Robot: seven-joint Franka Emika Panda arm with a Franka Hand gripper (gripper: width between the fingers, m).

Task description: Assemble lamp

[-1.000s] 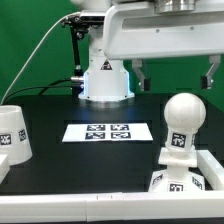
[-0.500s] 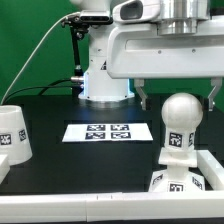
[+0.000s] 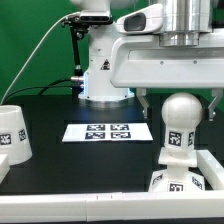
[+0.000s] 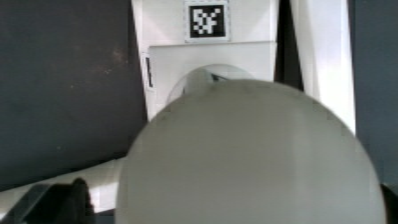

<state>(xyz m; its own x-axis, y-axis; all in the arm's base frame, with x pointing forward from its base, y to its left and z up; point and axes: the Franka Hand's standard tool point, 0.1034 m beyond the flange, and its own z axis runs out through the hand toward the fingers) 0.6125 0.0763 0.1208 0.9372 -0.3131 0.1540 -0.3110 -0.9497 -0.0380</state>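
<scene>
You see a matte white bulb (image 3: 180, 115) with a black-and-white square tag on its neck, over a white base (image 3: 165, 183) with like tags. The shade (image 3: 12, 132) is white, tagged black. The table (image 3: 60, 165) is black, the marker board (image 3: 108, 132) white with black squares, and the backdrop (image 3: 30, 50) green.

Bright, even; near bulb (image 4: 240, 150) seemingly blurred

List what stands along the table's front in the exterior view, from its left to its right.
From its left: shade → marker board → bulb.
</scene>
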